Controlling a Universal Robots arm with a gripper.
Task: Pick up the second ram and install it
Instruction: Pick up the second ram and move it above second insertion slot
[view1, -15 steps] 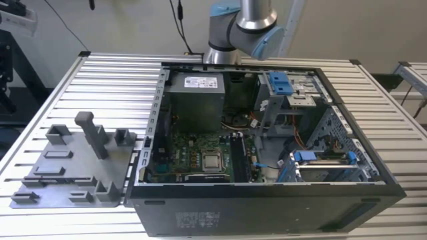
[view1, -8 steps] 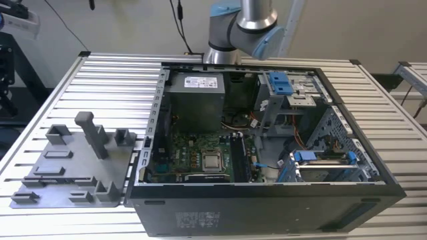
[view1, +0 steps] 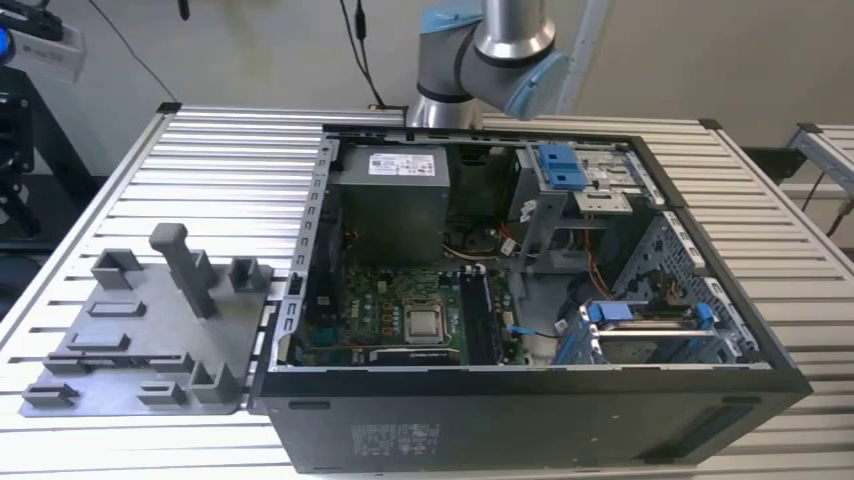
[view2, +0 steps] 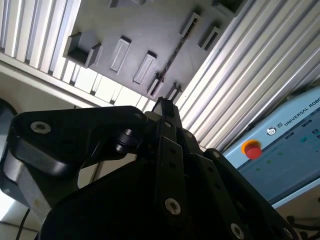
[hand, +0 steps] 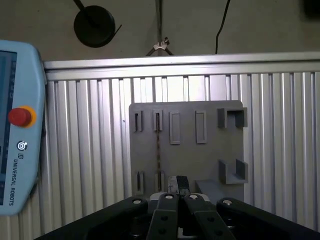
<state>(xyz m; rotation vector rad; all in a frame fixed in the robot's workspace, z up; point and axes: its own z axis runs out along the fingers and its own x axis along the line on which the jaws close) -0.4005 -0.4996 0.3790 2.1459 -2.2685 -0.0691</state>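
Note:
The second ram (hand: 158, 145) stands on edge in a slot pair of the grey fixture plate (hand: 200, 160) and shows as a thin dark line. In the second wrist view the ram (view2: 172, 56) is the same thin line on the plate (view2: 140, 30). My gripper (hand: 177, 186) hangs well above the plate, apart from the ram, its fingers together with nothing between them. In the second wrist view the gripper (view2: 163, 104) points toward the end of the ram. The fixture plate (view1: 120, 340) lies at the exterior view's left, beside the open computer case (view1: 534, 300).
A green circuit board (view1: 400, 310) with black slots lies inside the case, next to a grey power supply (view1: 390, 205) and blue drive brackets (view1: 567, 165). A pendant with a red button (hand: 19, 116) rests on the ribbed aluminium table (hand: 280, 150). Upright posts (view1: 184, 268) rise from the plate.

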